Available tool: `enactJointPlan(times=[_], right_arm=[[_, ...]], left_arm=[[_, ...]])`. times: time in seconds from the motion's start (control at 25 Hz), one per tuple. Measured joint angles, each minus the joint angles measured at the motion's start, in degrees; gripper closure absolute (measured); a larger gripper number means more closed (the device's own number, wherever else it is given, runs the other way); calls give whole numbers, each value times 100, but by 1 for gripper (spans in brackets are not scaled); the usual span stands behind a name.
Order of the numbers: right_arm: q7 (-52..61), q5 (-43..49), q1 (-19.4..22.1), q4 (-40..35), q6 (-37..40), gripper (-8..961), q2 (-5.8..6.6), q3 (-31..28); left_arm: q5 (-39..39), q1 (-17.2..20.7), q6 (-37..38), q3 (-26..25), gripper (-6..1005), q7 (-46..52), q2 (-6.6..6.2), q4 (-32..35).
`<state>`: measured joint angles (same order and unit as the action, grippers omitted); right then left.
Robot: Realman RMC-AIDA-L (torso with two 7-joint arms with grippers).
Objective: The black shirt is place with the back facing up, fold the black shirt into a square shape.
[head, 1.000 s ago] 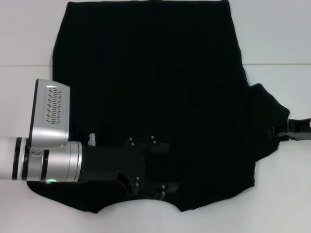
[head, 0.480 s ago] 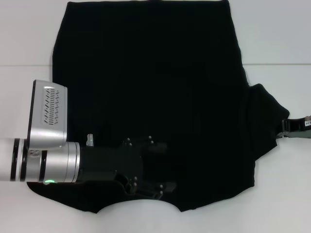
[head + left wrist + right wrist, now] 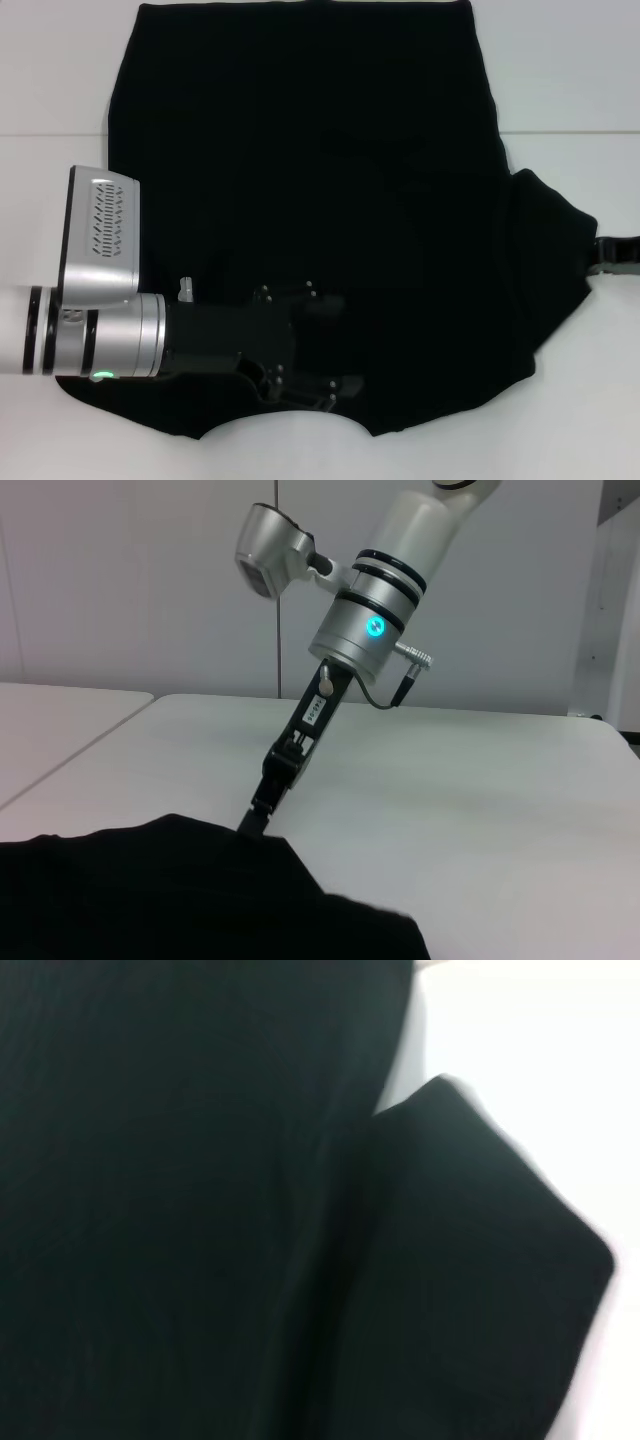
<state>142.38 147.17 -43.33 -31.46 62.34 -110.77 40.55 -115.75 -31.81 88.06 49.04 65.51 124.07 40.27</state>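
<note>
The black shirt [image 3: 310, 200] lies spread on the table [image 3: 50, 90]. Your right gripper [image 3: 262, 815] pinches its sleeve edge; the left gripper [image 3: 305, 375] hovers over the collar end, open and empty. Pull unevenly and the sleeve may slip free or bunch.

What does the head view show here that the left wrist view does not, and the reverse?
Only the head view shows the whole black shirt spread flat on the white table, with the left tool over its near part. Only the left wrist view shows the right arm's silver wrist with a lit ring and the wall behind. Both show the right tool at the shirt's right sleeve edge.
</note>
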Motion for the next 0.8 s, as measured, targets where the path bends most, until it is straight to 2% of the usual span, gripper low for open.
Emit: enactJointPlan(times=[0.4, 0.8], right_arm=[[-27, -13, 153, -246, -154, 955, 28, -140], [-91, -25, 124, -253, -371, 955, -40, -133]], left_arm=[[35, 29, 50, -69, 67, 12, 3, -24], [42, 37, 54, -71, 77, 14, 3, -29]])
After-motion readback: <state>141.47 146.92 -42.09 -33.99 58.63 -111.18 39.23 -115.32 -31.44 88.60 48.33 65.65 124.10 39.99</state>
